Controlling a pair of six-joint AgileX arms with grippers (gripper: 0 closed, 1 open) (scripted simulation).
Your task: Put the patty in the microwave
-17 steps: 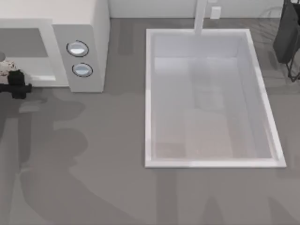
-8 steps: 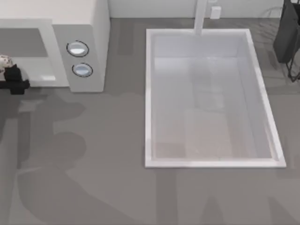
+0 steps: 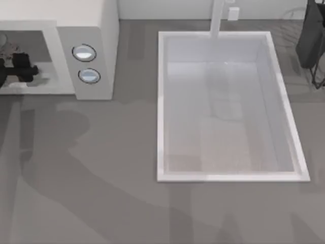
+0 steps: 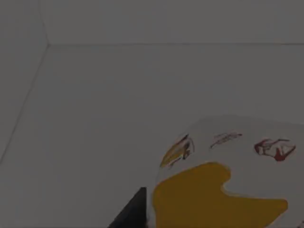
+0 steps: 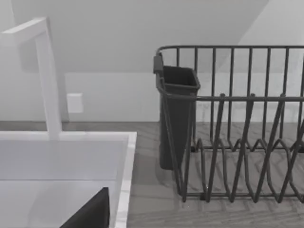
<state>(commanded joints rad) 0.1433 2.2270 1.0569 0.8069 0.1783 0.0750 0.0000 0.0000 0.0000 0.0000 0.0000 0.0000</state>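
Nearly done: left pincer (image 3: 20, 72) inside the microwave (image 3: 91, 30) cavity, upper left of the top view, apparently gripping the patty (image 4: 223, 185) just above the cavity floor; release and withdrawal left. Right pincer out of the top view, finger state impossible to tell

The microwave (image 3: 86, 46) stands at the table's (image 3: 101, 193) far left, the sink (image 3: 161, 101) to its right, and the dish rack (image 5: 237, 142) beyond the sink's right side.

Grey counter (image 3: 101, 178), white sink (image 3: 161, 101)
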